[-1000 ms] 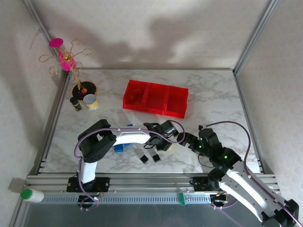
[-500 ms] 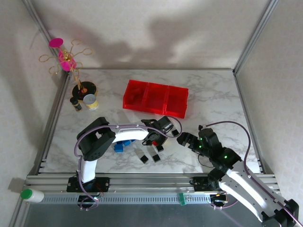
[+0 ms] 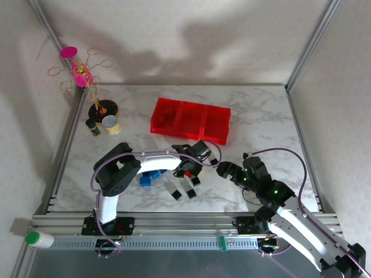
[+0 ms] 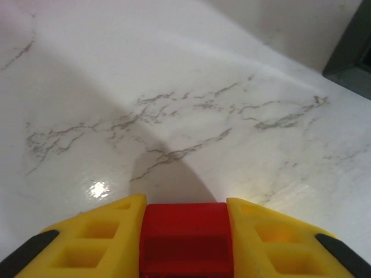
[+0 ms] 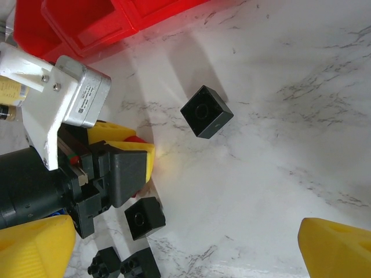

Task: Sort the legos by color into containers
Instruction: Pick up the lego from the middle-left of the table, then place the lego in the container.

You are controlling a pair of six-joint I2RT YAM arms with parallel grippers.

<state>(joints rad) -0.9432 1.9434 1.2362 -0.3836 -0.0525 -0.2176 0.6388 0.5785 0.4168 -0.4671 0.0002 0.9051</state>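
The left gripper [image 4: 184, 215] is clenched on a red lego [image 4: 184, 243] near the middle of the table [image 3: 261, 116]. The lego's lower part is cut off, and whether it touches the marble is unclear. The right gripper [image 3: 224, 169], fingers released wide, sits just to its right. Blue legos [image 3: 146, 178] lie partly hidden under the left arm. One black lego [image 5: 207, 111] lies apart. The containers [image 3: 186, 134] stand toward the far edge, their contents hard to make out.

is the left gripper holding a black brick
No, the left wrist view shows the left gripper shut on a red brick.
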